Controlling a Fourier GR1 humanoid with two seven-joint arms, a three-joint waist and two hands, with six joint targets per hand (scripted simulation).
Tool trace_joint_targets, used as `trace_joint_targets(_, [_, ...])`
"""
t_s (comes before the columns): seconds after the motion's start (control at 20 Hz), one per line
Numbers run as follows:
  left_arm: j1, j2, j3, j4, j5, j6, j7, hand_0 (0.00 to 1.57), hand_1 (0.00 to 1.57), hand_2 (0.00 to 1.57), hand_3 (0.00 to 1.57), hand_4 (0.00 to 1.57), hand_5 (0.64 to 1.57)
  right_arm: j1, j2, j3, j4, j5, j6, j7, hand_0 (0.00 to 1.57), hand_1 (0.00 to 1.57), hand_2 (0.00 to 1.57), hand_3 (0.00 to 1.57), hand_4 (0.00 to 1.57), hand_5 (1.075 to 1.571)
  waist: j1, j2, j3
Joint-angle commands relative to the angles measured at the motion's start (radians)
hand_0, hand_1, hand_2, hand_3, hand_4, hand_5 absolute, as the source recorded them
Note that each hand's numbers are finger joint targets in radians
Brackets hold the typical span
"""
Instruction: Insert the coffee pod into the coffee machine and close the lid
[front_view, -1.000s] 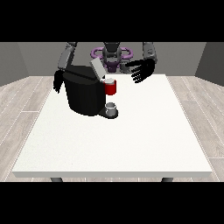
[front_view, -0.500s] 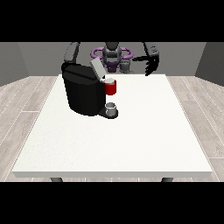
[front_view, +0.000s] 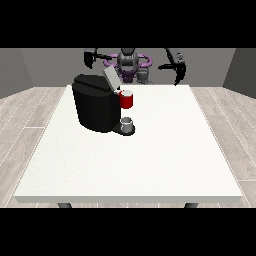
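Looking at the white table (front_view: 150, 160), most of it is bare: everything toward the camera from the coffee machine (front_view: 96, 103) and everything to the machine's right is open surface, right out to the near edge and both side edges. So plenty of room to move on that side. The machine itself sits toward the far part of the table, at the view's left, with only a narrow strip of tabletop between it and the left edge.

Around the machine: its lid (front_view: 110, 79) is tilted up, a light grey flap sticking out above the top on the right side. A red thing at the machine (front_view: 127, 99) sits at the front, just under the lid. Below that, on the machine's base, there's a small grey thing (front_view: 127, 123), and I honestly can't tell whether that's the coffee pod or a cup, so I'm not calling it. No pod plainly visible anywhere else on the table.

The machine's black body stands between the camera and the far left corner, hiding that bit.

Both arms are up high behind the machine, over the far edge, touching nothing. The robot hand at the view's right (front_view: 178, 72) hangs with fingers pointing down, relaxed and holding nothing. The robot hand at the view's left (front_view: 90, 58) is a small dark blob; can't tell how its fingers lie.
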Motion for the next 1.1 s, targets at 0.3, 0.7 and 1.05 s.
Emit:
trace_joint_targets(0.3, [0.054,0.001,-0.001,-0.081,0.044,-0.004,-0.013,0.00,0.00,0.00,0.00,0.12,1.571,-0.040,0.017,0.125,-0.383,0.078,-0.090,0.133,0.00,0.00,0.00,0.00,0.25,1.571,-0.012,0.064,0.0012])
trace_joint_targets(0.7, [0.006,-0.024,-0.043,-0.161,0.081,-0.024,-0.122,0.00,0.00,0.00,0.00,0.20,1.571,-0.177,0.027,0.123,-0.334,0.135,-0.237,0.160,0.00,0.00,0.00,0.00,0.37,1.571,0.089,0.286,0.0013])
trace_joint_targets(1.05, [0.052,-0.020,-0.086,-0.239,0.089,-0.041,-0.102,0.00,0.00,0.00,0.00,0.36,1.571,-0.299,0.027,0.126,-0.314,0.246,-0.321,0.273,0.00,0.00,0.00,0.00,0.21,1.571,0.124,0.309,0.0011])
